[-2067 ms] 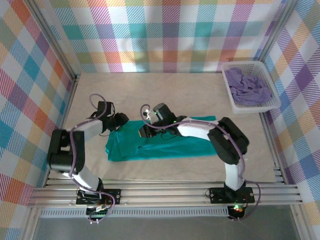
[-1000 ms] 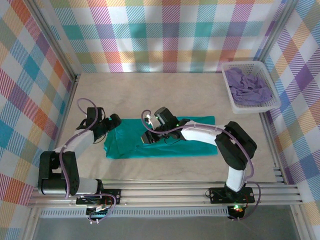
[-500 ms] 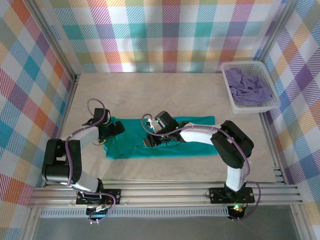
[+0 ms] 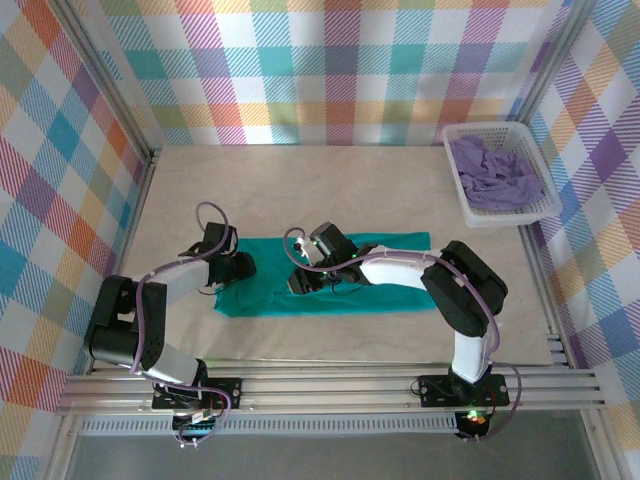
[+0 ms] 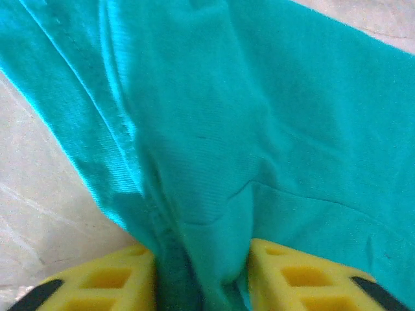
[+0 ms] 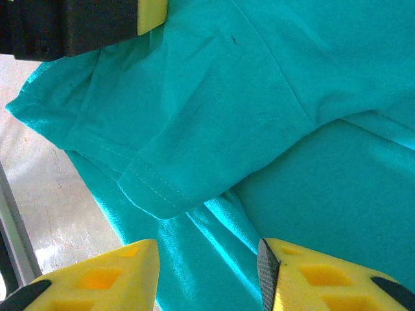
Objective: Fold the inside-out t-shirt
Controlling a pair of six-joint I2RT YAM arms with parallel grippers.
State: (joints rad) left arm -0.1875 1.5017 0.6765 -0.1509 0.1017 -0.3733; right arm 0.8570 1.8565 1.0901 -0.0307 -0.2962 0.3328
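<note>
- There is one teal-green t-shirt (image 4: 385, 298). It lies flat on the table (image 4: 300, 190) as one long strip that runs from left to right, close to the front edge.
- There are two robot arms, and both reach in over the left half of the t-shirt.
- The left gripper (image 4: 240, 268) is at the left end of the t-shirt. The right gripper (image 4: 299, 281) is near it, a bit more toward the middle of the strip.
- In the left wrist view, the left gripper (image 5: 202, 282) has two yellow fingers (image 5: 97, 278). One raised fold of the t-shirt (image 5: 259, 116) runs down between them and fills the gap. The two fingers press on that fold from both sides.
- In that same view, a bit of bare table (image 5: 39, 214) shows to the left of the cloth.
- In the right wrist view, the right gripper (image 6: 207, 275) also has two yellow fingers (image 6: 324, 275). They stand apart, with teal cloth in the gap. I cannot tell if they pinch the cloth or just sit over it.
- One short sleeve (image 6: 194, 129) with a stitched edge lies flat on the cloth in front of those fingers.
- One white basket (image 4: 500, 219) sits at the far right corner of the table, well apart from the t-shirt.
- One purple garment (image 4: 492, 172) lies bunched up inside the basket.
</note>
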